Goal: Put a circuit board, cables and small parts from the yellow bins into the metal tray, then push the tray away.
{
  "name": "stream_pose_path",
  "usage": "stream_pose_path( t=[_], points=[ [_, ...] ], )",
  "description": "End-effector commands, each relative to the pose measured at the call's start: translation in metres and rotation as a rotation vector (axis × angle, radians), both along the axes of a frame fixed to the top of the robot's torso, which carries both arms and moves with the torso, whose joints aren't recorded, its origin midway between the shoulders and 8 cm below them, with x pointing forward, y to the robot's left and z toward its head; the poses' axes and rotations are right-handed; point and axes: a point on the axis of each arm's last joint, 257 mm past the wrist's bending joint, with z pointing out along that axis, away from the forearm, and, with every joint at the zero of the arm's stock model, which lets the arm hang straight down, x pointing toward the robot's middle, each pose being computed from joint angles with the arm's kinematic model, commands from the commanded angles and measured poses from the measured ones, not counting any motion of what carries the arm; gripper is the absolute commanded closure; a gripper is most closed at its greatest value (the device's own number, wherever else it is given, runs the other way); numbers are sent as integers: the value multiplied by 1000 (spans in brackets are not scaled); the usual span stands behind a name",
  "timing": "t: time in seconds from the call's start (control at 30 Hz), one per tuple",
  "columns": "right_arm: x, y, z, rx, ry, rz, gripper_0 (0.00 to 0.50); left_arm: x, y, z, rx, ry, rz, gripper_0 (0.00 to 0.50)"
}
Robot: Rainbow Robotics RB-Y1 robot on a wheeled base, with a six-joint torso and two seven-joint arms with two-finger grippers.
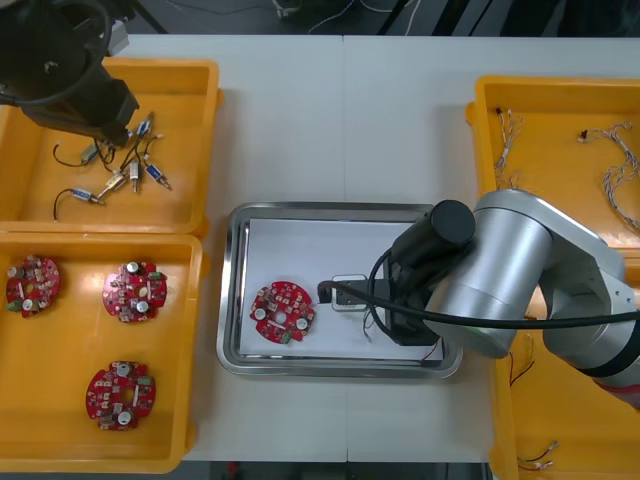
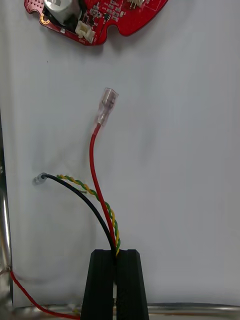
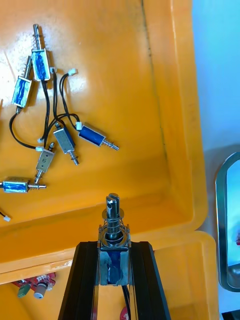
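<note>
Within the right hand (image 2: 116, 260), cables (image 2: 107, 216) over the metal tray (image 2: 190, 175)

1. The table (image 1: 300, 100) is lit brightly and evenly from above; only soft, short shadows are cast along the inner walls of the yellow bins (image 1: 208, 150).
2. Bright reflections are carried by the rim of the metal tray (image 1: 330, 209) and by the silver shell of the right arm (image 1: 500, 270).
3. Only faint shadows are thrown on the tray's white inside by the cables (image 2: 97, 190) pinched in the right gripper (image 2: 116, 254).
4. In the bin at the table's far left corner, white glare is seen on the floor beside the loose small metal parts (image 3: 65, 137).
5. Glints are shown by the small metal part (image 3: 113, 215) clamped in the left gripper (image 3: 114, 245).
</note>
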Motion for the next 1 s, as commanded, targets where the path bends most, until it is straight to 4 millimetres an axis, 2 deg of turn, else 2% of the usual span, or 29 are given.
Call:
stream_pose_path(
  t=[0.03, 0.23, 0.5, 0.53, 0.57, 0.6, 0.63, 0.67, 0.87, 1.0],
  points=[
    [-4, 25, -10, 28, 2, 49, 500, -4, -3, 17, -59, -45, 92, 500],
    [-5, 31, -13, 33, -11, 38, 500, -4, -28, 16, -92, -54, 69, 500],
    [-5, 23, -21, 21, -19, 26, 500, -7, -60, 12, -140, -53, 45, 500],
    [-5, 22, -22, 18, -20, 25, 457, -7, -64, 12, -146, -54, 45, 500],
    [-4, 21, -22, 18, -23, 21, 299, -7, -67, 12, -151, -55, 46, 500],
    [-3, 19, -22, 15, -25, 17, 205, -7, -69, 11, -156, -51, 45, 500],
    [-3, 19, -22, 12, -31, 16, 90, -8, -73, 10, -162, -49, 43, 500],
    [-1, 18, -21, 10, -36, 12, 10, -8, -77, 10, -170, -51, 42, 500],
    [3, 18, -16, 13, -54, 8, 0, -9, -92, 9, -194, -55, 44, 500],
    [5, 18, -1, 27, -73, -2, 0, -10, -101, 8, -203, -57, 41, 500]
  ],
)
